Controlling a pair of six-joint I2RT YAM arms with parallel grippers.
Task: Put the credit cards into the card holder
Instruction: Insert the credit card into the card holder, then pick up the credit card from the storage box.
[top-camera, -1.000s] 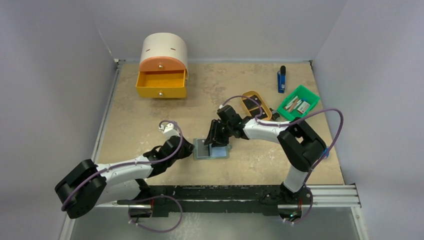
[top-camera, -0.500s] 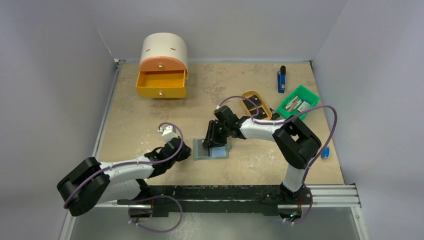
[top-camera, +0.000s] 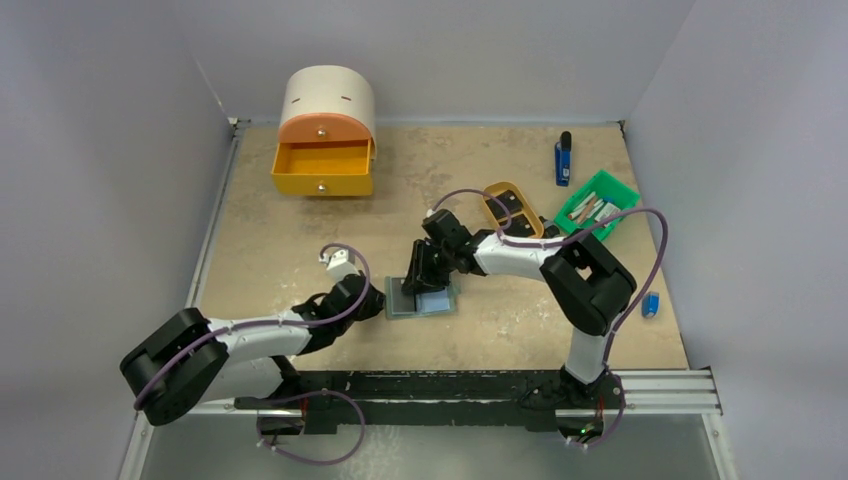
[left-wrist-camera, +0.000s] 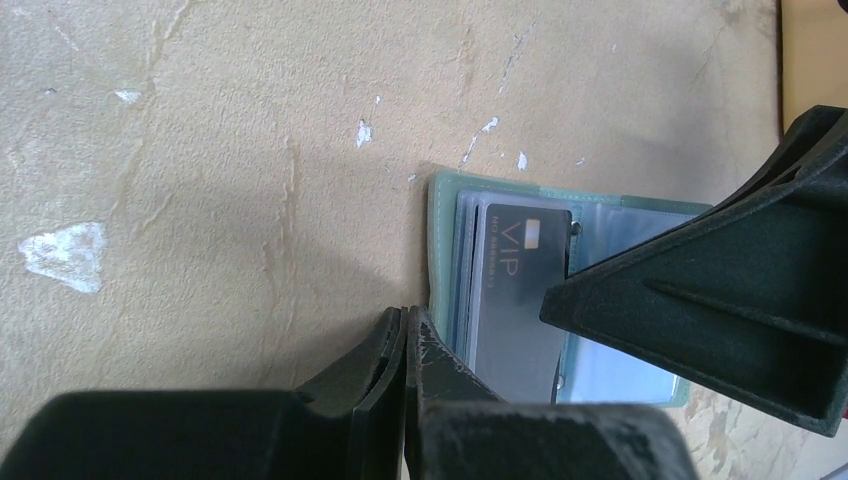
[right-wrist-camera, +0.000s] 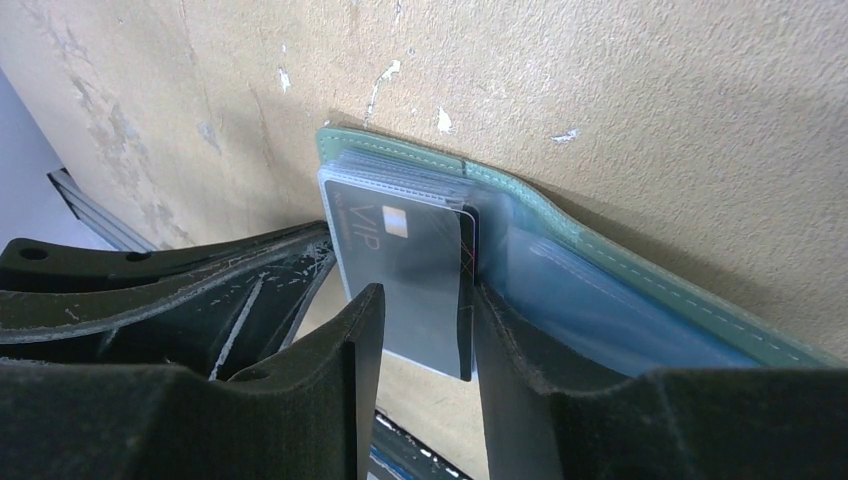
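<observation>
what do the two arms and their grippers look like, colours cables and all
Both arms have white link shells with chunky black joint housings, and a thin purple cable loops loosely along each. The left gripper and right gripper have matte black, wedge-shaped fingers with scuffed edges. No markings are visible.

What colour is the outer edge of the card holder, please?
Pale green, around blue-grey pockets on the card holder; the right wrist view shows it best.

Overhead view spans the table; both close wrist views share the card holder
</observation>
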